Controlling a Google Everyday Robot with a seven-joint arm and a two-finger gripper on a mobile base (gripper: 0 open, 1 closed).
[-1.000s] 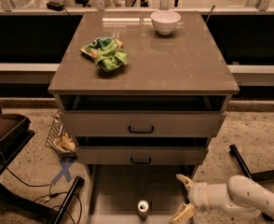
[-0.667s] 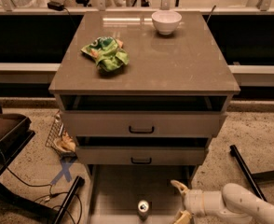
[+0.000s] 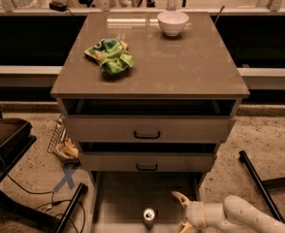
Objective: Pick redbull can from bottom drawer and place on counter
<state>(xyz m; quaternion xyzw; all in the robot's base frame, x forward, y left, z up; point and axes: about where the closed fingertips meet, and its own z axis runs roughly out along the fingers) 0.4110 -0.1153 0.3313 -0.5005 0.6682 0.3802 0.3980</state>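
The redbull can (image 3: 149, 216) stands upright on the floor of the pulled-out bottom drawer (image 3: 120, 198), near its front, silvery top showing. My gripper (image 3: 180, 212) is over the drawer just right of the can, its fingers spread open, one fingertip (image 3: 177, 196) above and one at the frame's bottom edge. It holds nothing. The white arm reaches in from the lower right. The counter (image 3: 181, 62) tops the cabinet above.
A white bowl (image 3: 172, 22) stands at the counter's back right and a green chip bag (image 3: 110, 56) lies at its left. Two upper drawers with black handles (image 3: 147, 135) sit slightly open. A black chair leg (image 3: 259, 183) is at the right, cables and a wire basket (image 3: 60, 144) at the left.
My gripper has moved left across the drawer, closer to the can. The can has not moved.
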